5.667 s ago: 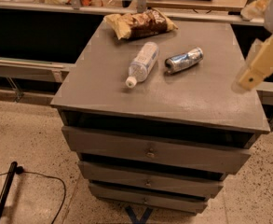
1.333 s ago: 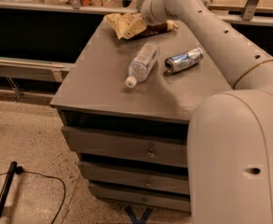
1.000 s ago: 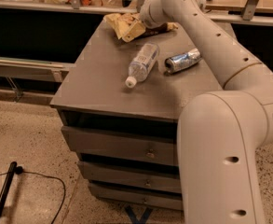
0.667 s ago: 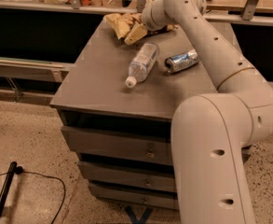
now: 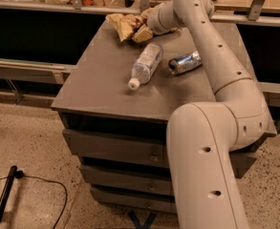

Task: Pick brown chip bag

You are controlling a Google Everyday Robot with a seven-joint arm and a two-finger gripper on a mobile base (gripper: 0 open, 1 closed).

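The brown chip bag (image 5: 123, 25) lies crumpled at the far edge of the grey cabinet top (image 5: 99, 87). Only its tan-yellow left end shows. Its dark middle is hidden under my gripper (image 5: 148, 26). My pale arm reaches from the lower right across the top, and the gripper sits on the bag's right part. The contact point is covered by my wrist.
A clear plastic bottle (image 5: 145, 64) lies in the middle of the top, cap toward me. A crushed silver-blue can (image 5: 185, 62) lies to its right, beside my forearm. Drawers (image 5: 115, 147) are below. A black cable (image 5: 48, 185) and rod (image 5: 3, 199) lie on the floor at left.
My arm came in from the right and reached to the bag. Over the last second the wrist shifted slightly right and the bag bunched up but stayed about where it was. Bottle and can stayed put.
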